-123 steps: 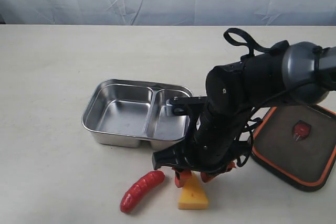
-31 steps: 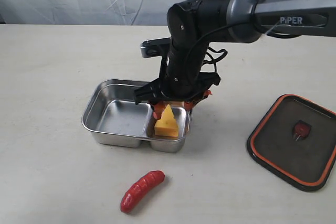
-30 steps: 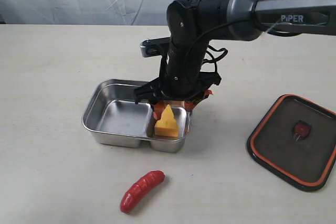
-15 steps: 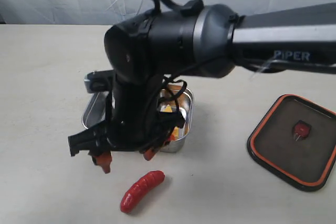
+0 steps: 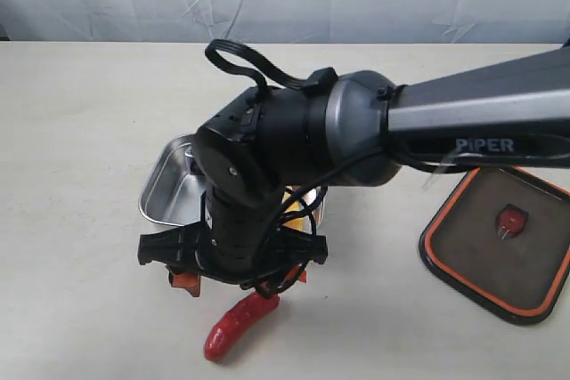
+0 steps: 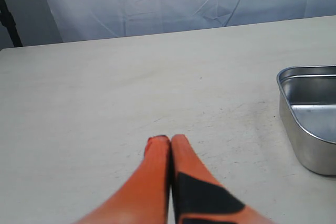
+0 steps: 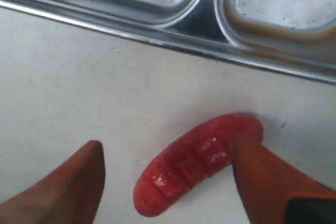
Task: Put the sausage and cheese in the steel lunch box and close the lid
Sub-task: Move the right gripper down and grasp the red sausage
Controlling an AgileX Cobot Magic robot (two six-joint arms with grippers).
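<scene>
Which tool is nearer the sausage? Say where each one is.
Right. The right tool hangs open just over the sausage. The left tool is shut over the table near the steel lunch box, no sausage in view.

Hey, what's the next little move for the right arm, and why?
Probably lower slightly and close the right tool on the sausage: its fingers are open on either side of the sausage, which lies on the table beside the steel lunch box.

In the exterior view the right arm (image 5: 294, 144) covers most of the steel lunch box (image 5: 165, 186), so I can see only a little of the cheese. It hides also one end of the sausage (image 5: 227, 327). Both wrist views cut the box off.
</scene>
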